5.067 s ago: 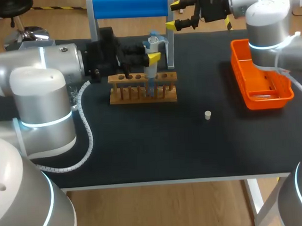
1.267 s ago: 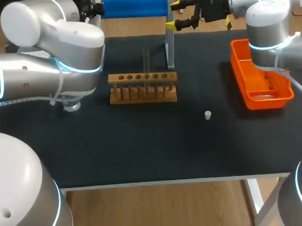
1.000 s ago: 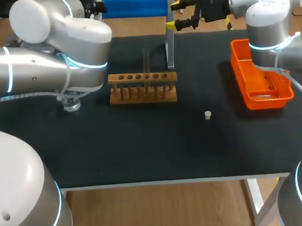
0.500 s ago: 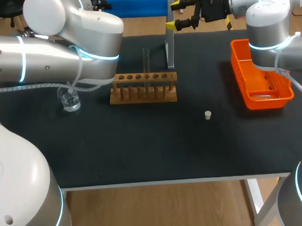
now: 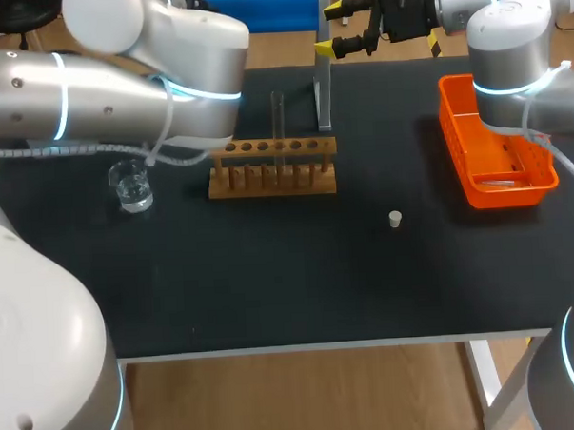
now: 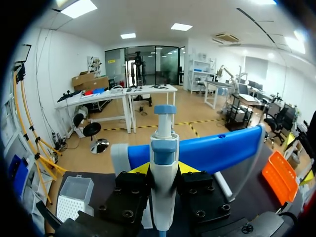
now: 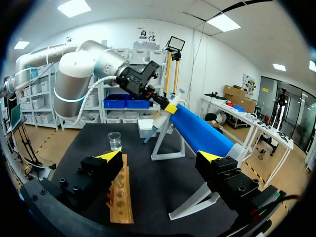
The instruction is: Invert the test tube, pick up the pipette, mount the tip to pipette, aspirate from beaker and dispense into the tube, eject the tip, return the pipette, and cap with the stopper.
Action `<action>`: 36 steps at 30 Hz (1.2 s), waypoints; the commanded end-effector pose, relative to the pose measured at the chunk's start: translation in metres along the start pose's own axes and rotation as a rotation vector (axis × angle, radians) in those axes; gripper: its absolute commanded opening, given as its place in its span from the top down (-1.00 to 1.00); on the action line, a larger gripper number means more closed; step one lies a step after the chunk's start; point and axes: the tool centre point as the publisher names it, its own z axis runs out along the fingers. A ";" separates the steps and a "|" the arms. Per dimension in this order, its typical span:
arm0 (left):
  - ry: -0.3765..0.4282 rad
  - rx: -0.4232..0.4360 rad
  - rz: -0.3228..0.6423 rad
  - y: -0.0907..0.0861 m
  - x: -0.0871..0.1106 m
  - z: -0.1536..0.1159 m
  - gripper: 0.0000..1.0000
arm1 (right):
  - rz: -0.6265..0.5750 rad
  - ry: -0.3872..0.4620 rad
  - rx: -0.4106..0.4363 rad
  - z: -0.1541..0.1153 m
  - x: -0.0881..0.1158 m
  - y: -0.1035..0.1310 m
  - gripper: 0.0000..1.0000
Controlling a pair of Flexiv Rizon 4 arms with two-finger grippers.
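Observation:
In the left wrist view my left gripper is shut on the white and blue pipette, held upright between its yellow tips. The right wrist view shows that gripper holding the pipette slanted, up beside the blue bar and over the tip box. The clear test tube stands in the wooden rack. A beaker sits left of the rack. The small stopper lies on the mat. My right gripper hangs open at the back, holding nothing.
An orange tray stands at the right side of the table. The blue bar on its grey stand rises behind the rack. My left arm spans the back left, above the beaker. The black mat fills the front.
My left arm has swung back with the pipette, uncovering the beaker. The right arm has not moved.

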 end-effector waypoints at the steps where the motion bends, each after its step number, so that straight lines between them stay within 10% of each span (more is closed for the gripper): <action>1: -0.006 -0.031 0.006 -0.004 0.002 0.004 1.00 | 0.001 0.005 0.004 -0.001 -0.001 0.001 -1.00; 21: -0.019 -0.089 -0.002 0.005 0.002 0.014 1.00 | 0.001 0.005 0.004 -0.001 -0.001 0.001 -1.00; 22: -0.021 -0.091 -0.009 0.005 0.002 0.014 0.39 | 0.001 0.005 0.004 -0.001 -0.001 0.001 -1.00; 23: -0.020 -0.092 -0.010 0.006 0.002 0.014 -0.95 | 0.001 0.005 0.004 -0.001 -0.001 0.001 -1.00; 36: -0.016 -0.088 -0.035 0.005 0.009 -0.022 -1.00 | 0.001 0.005 0.004 -0.001 -0.001 0.001 -1.00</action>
